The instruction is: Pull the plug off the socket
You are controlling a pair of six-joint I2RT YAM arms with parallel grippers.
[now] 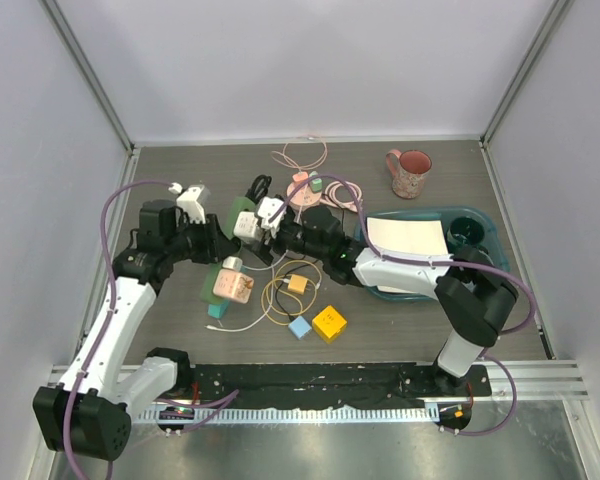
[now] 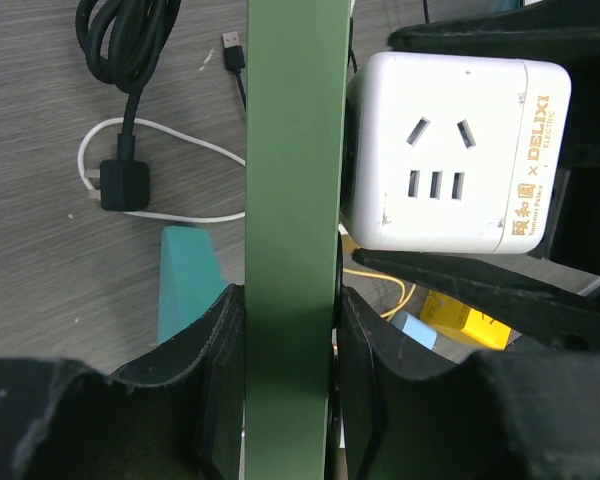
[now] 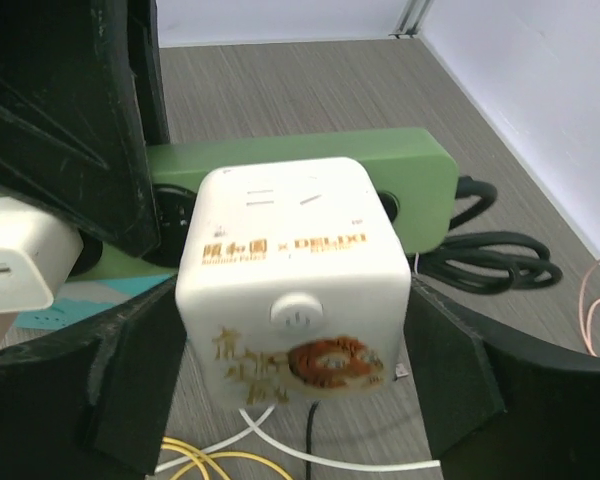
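A green power strip (image 2: 292,150) is clamped between my left gripper's (image 2: 288,300) pads. It also shows in the top view (image 1: 242,207) and the right wrist view (image 3: 310,165). A white cube plug (image 3: 290,280) with gold lettering sits against the strip's side. It shows in the left wrist view (image 2: 450,150) and the top view (image 1: 248,226). My right gripper (image 3: 295,300) is closing on the cube, one finger on each side. In the top view my left gripper (image 1: 218,243) and right gripper (image 1: 270,232) meet over the table's left part.
A second white charger (image 3: 15,260) sits on the strip. A black cord (image 3: 490,260), a peach block (image 1: 233,285), a yellow cable (image 1: 280,290), yellow (image 1: 329,322) and blue (image 1: 299,327) blocks lie around. A mug (image 1: 410,172) and a teal tray (image 1: 485,222) stand at the right.
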